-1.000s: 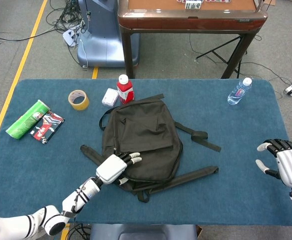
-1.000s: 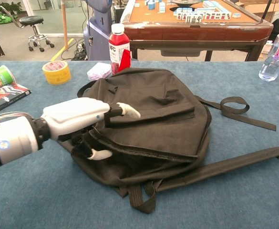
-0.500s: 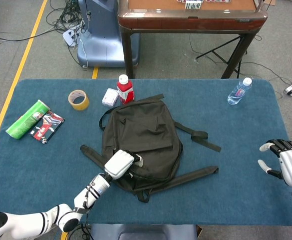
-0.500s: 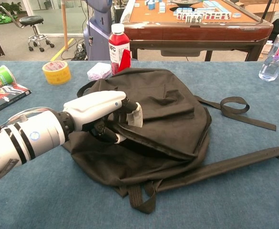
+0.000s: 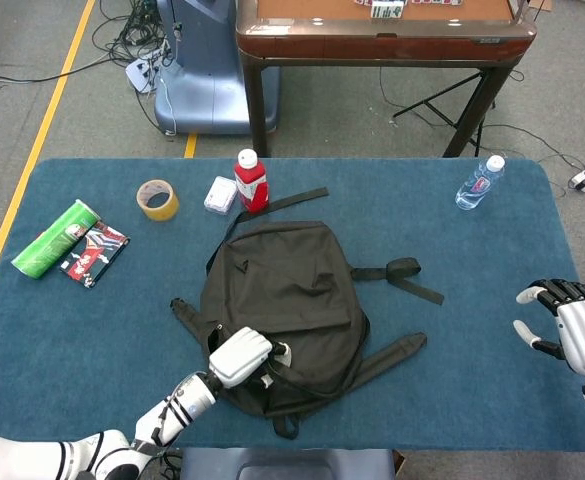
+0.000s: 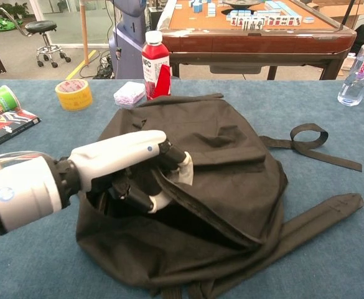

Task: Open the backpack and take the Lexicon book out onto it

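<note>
A black backpack [image 5: 287,290] [image 6: 231,162] lies flat in the middle of the blue table. My left hand [image 5: 240,357] [image 6: 138,168] grips the fabric at the bag's near left edge, fingers curled into a fold by the opening. A dark gap shows under the lifted flap in the chest view. No book is visible; the bag's inside is hidden. My right hand [image 5: 572,325] hovers at the table's right edge, fingers apart, holding nothing, far from the bag.
A red drink bottle [image 5: 251,178] [image 6: 155,57], a white packet [image 5: 220,195] and a yellow tape roll [image 5: 158,199] stand behind the bag. A green can [image 5: 55,238] and a magazine [image 5: 94,252] lie far left. A water bottle [image 5: 479,183] stands back right. Straps [image 5: 402,275] trail right.
My left hand closed on the bag's fabric and pulled it toward me; the backpack slid nearer and its straps shifted. The right hand stayed put.
</note>
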Available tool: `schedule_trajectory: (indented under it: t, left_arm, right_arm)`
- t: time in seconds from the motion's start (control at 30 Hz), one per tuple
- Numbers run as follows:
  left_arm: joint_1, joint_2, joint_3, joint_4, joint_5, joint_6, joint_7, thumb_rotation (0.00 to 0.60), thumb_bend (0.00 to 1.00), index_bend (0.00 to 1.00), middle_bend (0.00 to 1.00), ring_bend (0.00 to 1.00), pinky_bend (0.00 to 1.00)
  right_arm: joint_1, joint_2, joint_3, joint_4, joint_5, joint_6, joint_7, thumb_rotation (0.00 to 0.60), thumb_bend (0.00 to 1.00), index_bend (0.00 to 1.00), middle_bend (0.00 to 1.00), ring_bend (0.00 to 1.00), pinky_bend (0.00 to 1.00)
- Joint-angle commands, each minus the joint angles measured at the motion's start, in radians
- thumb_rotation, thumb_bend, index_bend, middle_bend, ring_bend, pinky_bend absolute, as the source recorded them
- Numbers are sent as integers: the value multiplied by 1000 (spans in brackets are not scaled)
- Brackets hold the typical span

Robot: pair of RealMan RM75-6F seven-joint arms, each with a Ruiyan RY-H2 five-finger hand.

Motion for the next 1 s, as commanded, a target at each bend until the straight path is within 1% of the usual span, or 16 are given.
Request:
schedule_trajectory:
  t: [0.03, 0.1, 0.2, 0.3, 0.43, 0.53, 0.67, 0.77, 0.9, 1.0]
  left_arm:
    - [2, 35, 11, -93, -28, -16, 26, 600, 622, 766, 742, 654, 534]
    - [-8, 31, -12, -104, -53, -18, 42, 600, 622, 762, 742, 653, 534]
    - [-28, 19, -76, -106, -120, -20, 58, 600, 622, 754, 742, 652, 534]
    - [-59, 19, -156, -105, -236, -38, 67, 600, 622, 754, 742, 652, 534]
    - [-105, 21, -249, -82, -382, -47, 94, 600, 622, 752, 742, 652, 534]
    - [-142, 3, -302, -37, -476, -29, 128, 600, 621, 750, 742, 652, 534]
    - [-193, -23, -345, 34, -590, -7, 188, 600, 622, 748, 742, 652, 534]
    - [-226, -41, -373, 84, -672, 16, 225, 600, 621, 744, 742, 652, 534]
    - [-261, -55, -401, 133, -779, 41, 267, 600, 621, 743, 742, 652, 537]
    - [-274, -55, -406, 142, -837, 57, 292, 600, 621, 743, 742, 652, 538]
  right_arm:
    - [-1, 7, -8, -7, -10, -2, 3, 600, 200, 464, 415, 341, 363]
    - [0, 13, -13, -13, -19, -5, 7, 600, 200, 464, 415, 341, 363]
    - [4, 26, -28, -31, -51, -5, 24, 600, 200, 464, 415, 341, 363]
    - [16, 41, -50, -51, -104, -6, 51, 600, 200, 464, 415, 341, 363]
    - [44, 55, -84, -87, -189, -24, 72, 600, 200, 464, 415, 341, 368]
    - [77, 60, -110, -122, -263, -48, 75, 600, 200, 464, 415, 341, 369]
    - [133, 61, -141, -170, -348, -104, 92, 600, 200, 464, 416, 341, 369]
    - [178, 55, -152, -205, -391, -152, 88, 600, 201, 464, 417, 341, 369]
    - [243, 33, -152, -255, -421, -234, 64, 600, 205, 464, 417, 341, 369]
    - [292, 0, -137, -280, -420, -291, 54, 600, 234, 464, 417, 341, 369]
